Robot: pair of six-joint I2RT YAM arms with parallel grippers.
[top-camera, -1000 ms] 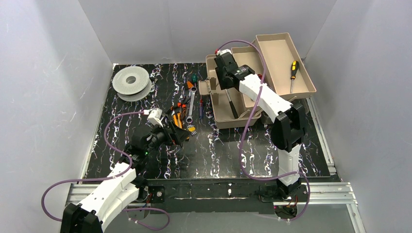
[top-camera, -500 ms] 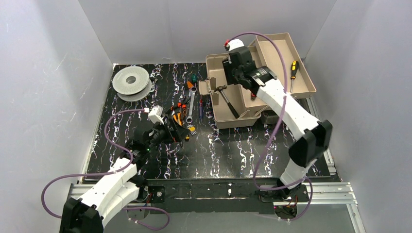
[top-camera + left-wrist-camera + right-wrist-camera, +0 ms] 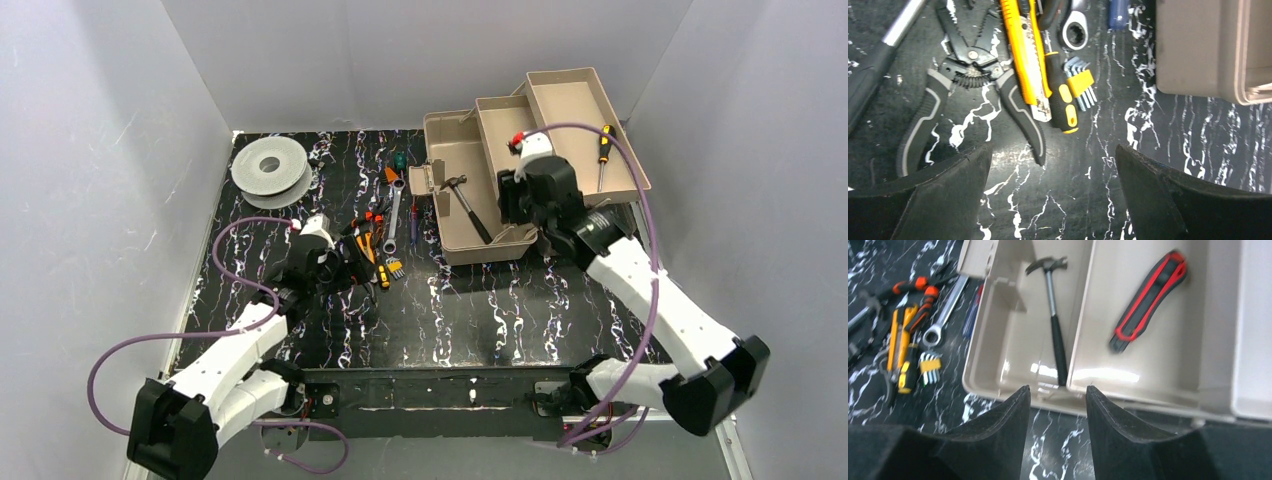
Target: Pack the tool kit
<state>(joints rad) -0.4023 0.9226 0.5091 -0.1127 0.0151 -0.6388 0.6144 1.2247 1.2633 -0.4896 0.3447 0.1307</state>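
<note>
The tan tool kit box [image 3: 455, 243] stands open at the back right with its tiered trays fanned out. A hammer [image 3: 468, 208] lies in its bottom, a red-black knife [image 3: 1148, 300] in the middle tray and a yellow-handled screwdriver [image 3: 604, 150] in the top tray. Pliers [image 3: 968, 70], a yellow knife [image 3: 1023, 55], hex keys [image 3: 1082, 87] and a wrench [image 3: 1075, 32] lie loose on the mat left of the box. My left gripper [image 3: 1054, 150] hovers open just short of this pile [image 3: 385, 230]. My right gripper [image 3: 1058, 388] hangs open and empty over the box's near edge.
A round grey spool [image 3: 270, 168] sits at the back left of the black marbled mat [image 3: 450, 310]. White walls close in the left, back and right sides. A metal rail [image 3: 440, 392] with the arm bases runs along the near edge.
My right arm has drawn back from the box's far left to its near side, uncovering the hammer in the bottom. My left gripper has edged slightly left by the tool pile.
</note>
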